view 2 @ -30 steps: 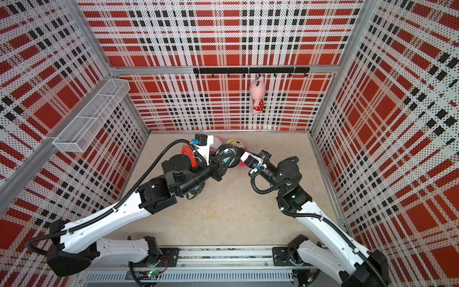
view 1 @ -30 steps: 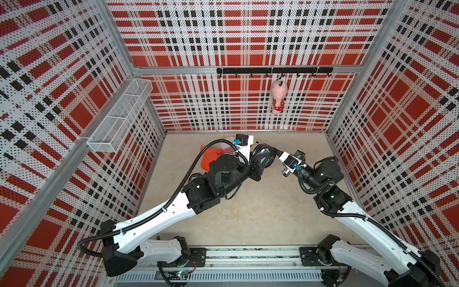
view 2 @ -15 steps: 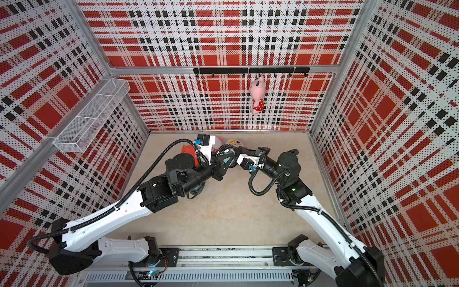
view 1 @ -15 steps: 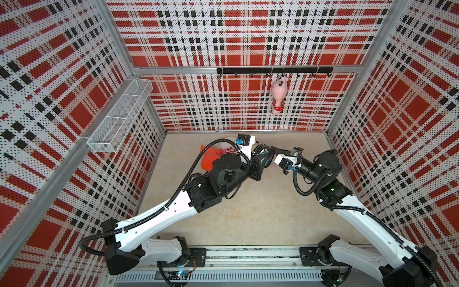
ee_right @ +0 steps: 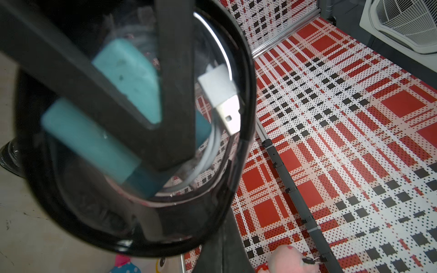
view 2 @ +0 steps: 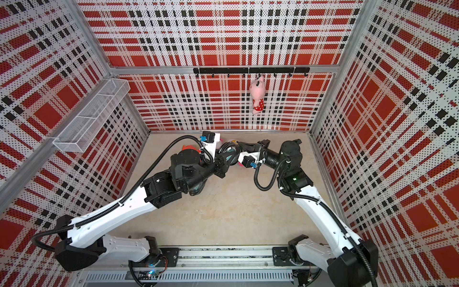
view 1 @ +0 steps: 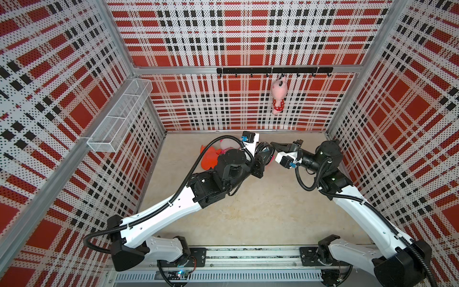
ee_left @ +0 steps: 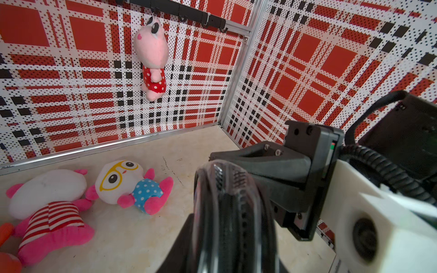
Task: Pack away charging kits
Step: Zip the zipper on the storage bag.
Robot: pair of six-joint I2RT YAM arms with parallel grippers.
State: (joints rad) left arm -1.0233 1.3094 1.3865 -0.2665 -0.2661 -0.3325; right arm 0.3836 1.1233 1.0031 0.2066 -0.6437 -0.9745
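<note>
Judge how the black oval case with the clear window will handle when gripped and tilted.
The black oval case looks semi-rigid: its rim holds a clean oval shape. The glossy clear window may be slippery and could dent. The teal adapter and white cable seem loose inside, so weight may shift when tilted.

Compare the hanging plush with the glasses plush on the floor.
The hanging plush dangles head-up from the hook rail; the glasses plush lies face-up on the floor. The hanging plush has a pink head and red outfit; the glasses plush a white head and blue outfit. Both outfits are white-dotted.
</note>
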